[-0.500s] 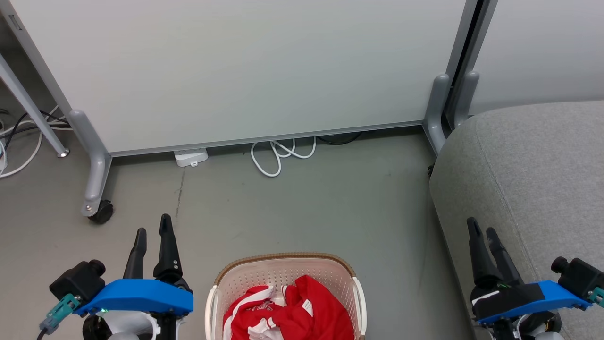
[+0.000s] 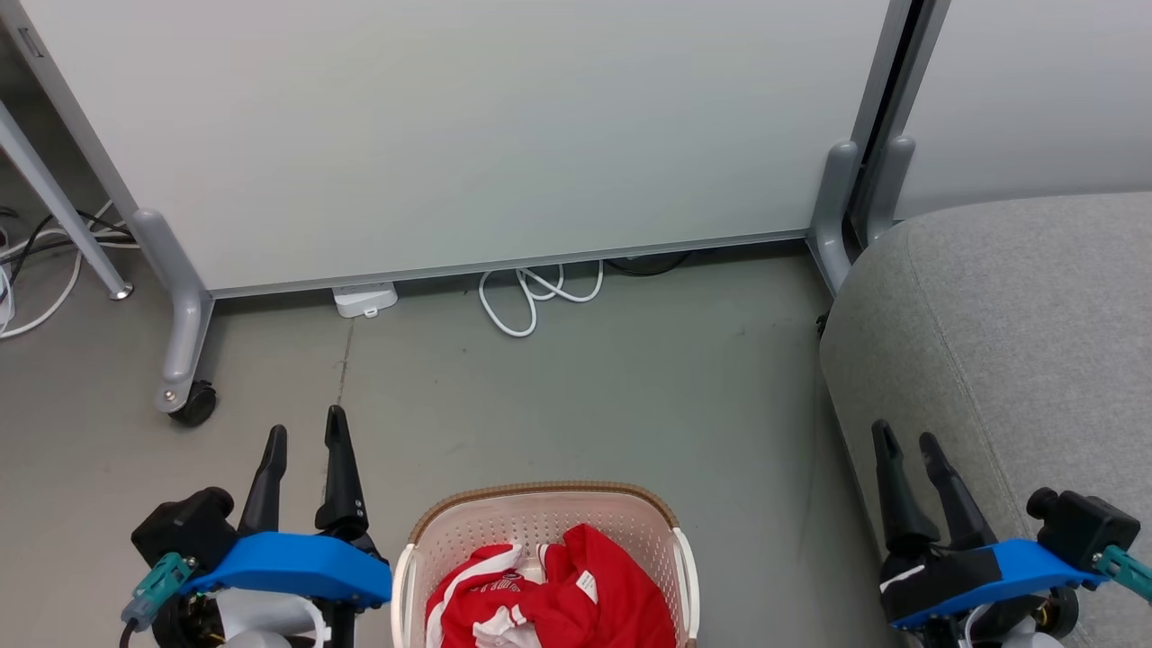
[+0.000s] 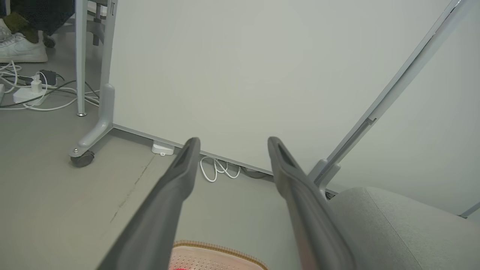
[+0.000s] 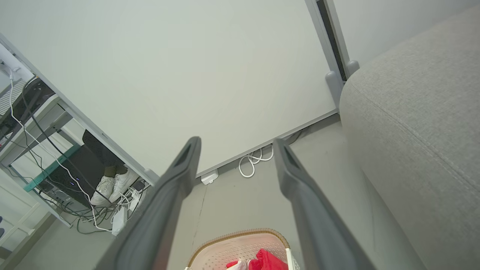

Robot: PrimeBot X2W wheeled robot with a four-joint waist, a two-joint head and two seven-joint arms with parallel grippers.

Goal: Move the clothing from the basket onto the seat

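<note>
Shifted inward toward cream perforated plastic basket: left gripper, right gripper, fingers spread, empty. All red striped fabric clothing inside; grey upholstered seat bare.

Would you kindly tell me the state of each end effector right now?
Left end effector: open, holding nothing.
Right end effector: open, holding nothing.

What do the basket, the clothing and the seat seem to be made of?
The basket: likely matte cream plastic, given its perforated wall; the brown rim looks woven. The clothing: soft red fabric, since it crumples in folds. The seat: grey woven upholstery, with visible weave and a stitched seam.
</note>
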